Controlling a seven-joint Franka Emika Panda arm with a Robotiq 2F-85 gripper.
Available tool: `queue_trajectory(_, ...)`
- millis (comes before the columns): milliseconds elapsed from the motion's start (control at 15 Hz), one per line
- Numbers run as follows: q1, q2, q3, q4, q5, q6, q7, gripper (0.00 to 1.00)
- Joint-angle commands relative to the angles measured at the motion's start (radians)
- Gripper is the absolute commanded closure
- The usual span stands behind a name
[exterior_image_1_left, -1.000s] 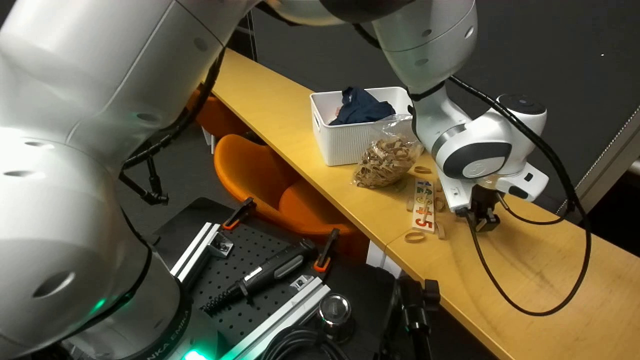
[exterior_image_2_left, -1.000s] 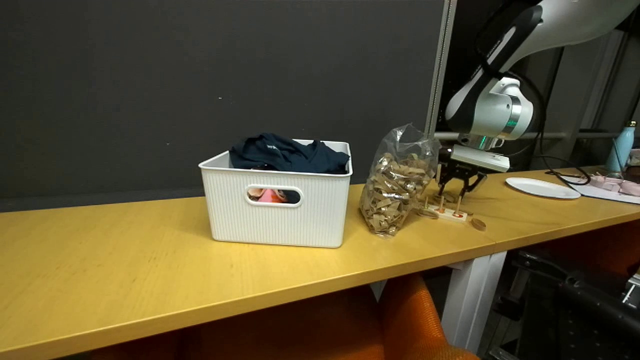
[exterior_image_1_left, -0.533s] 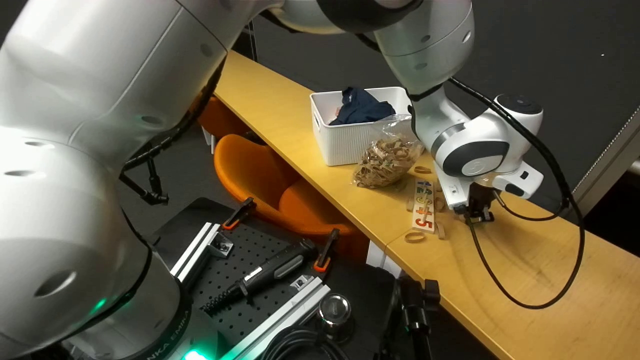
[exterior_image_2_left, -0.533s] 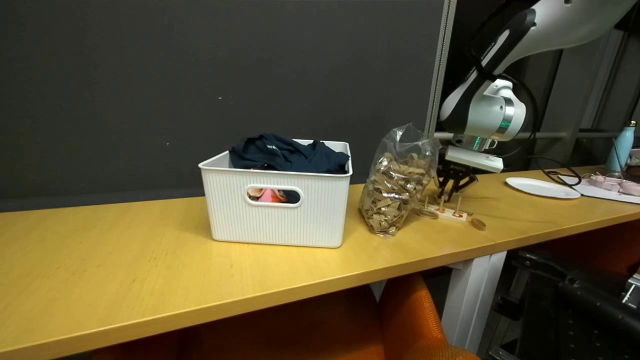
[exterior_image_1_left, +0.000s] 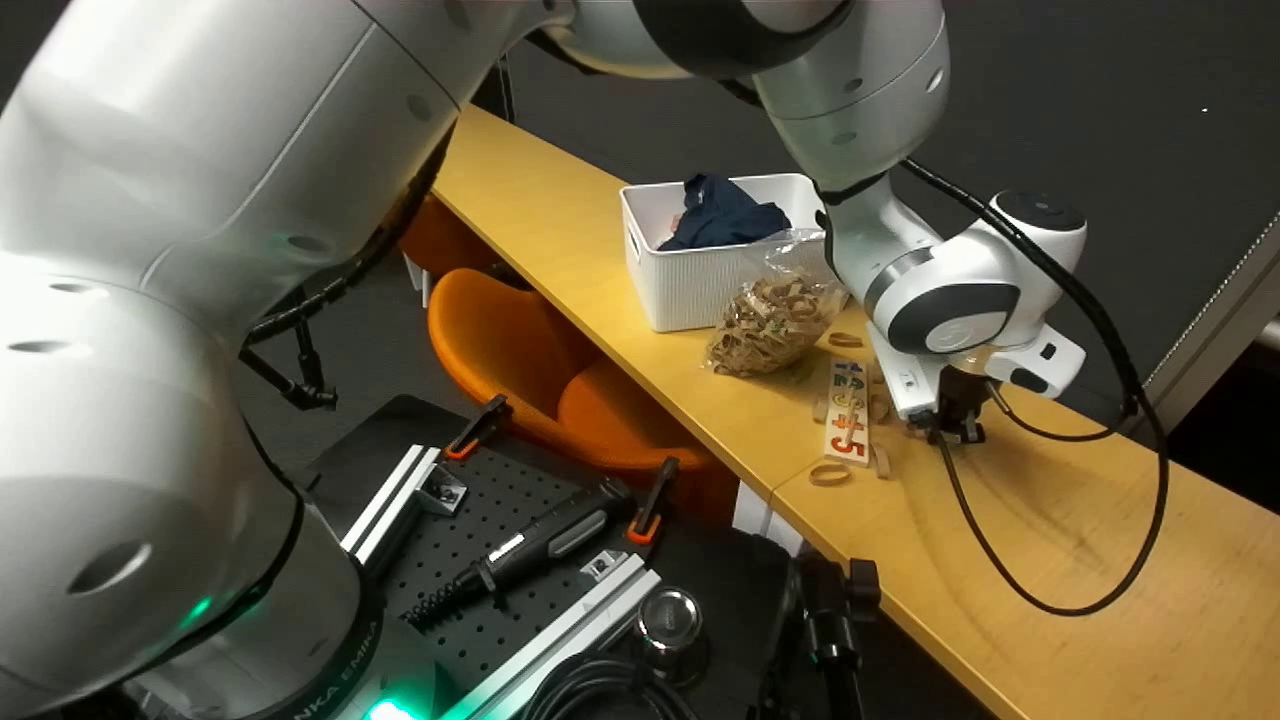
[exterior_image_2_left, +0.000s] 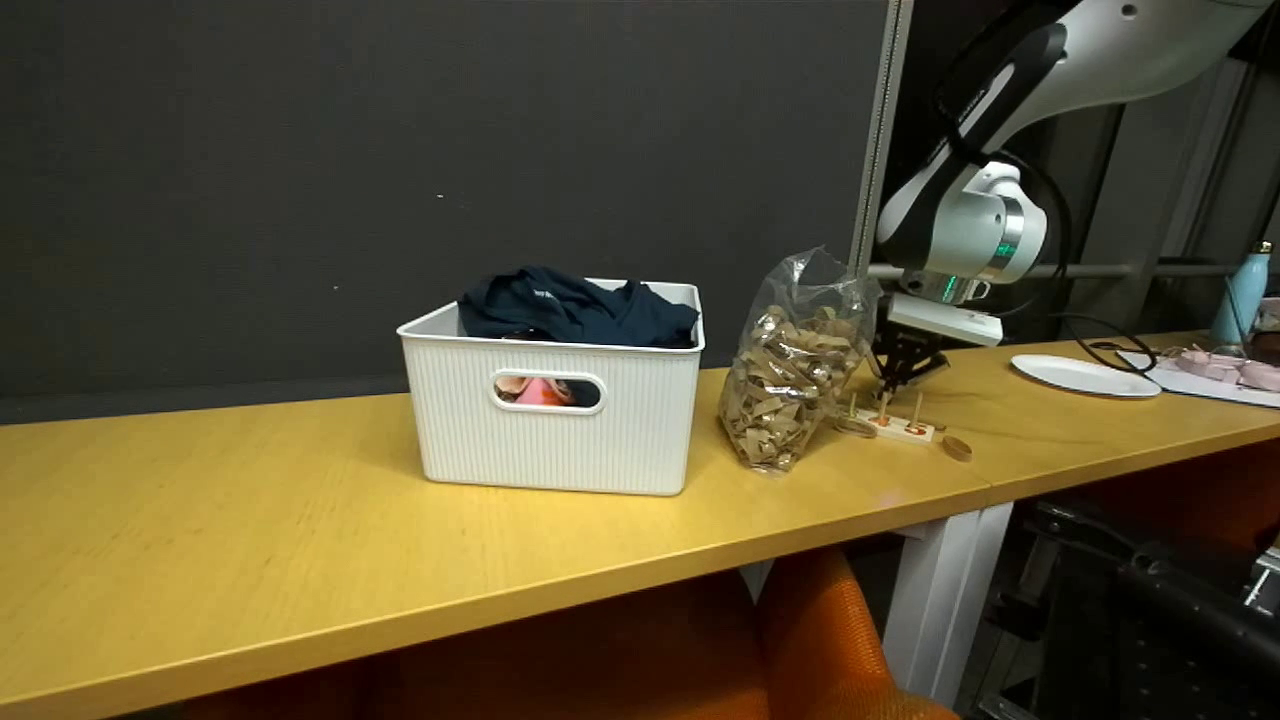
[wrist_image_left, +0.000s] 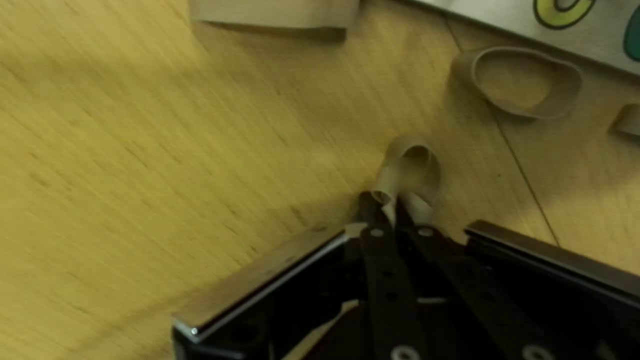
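Fingers (wrist_image_left: 381, 247) pinch a tan rubbery-looking loop (wrist_image_left: 394, 172)! Near end squeezed, presumably why its far side bulges open

Room lies between the pincer (wrist_image_left: 391, 210) and white plate (exterior_image_2_left: 1088, 377), but upright pegs (exterior_image_2_left: 916, 410) and plastic bag (exterior_image_2_left: 795, 375) hem its other side.

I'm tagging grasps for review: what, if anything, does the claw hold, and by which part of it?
The claw pinches a tan loop by the part of its wall lowest in the wrist view.
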Motion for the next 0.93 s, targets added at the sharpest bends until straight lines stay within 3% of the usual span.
queue_trajectory(0, -0.003, -0.046, 0.005, -0.034, -0.010, -0.001, -0.011, 0.99)
queue_trajectory(467, 0.011, -0.165, -0.001, -0.159, -0.007, 0.055, -0.022, 0.99)
queue_trajectory(867, 0.047, -0.392, -0.028, -0.404, -0.014, 0.205, -0.022, 0.99)
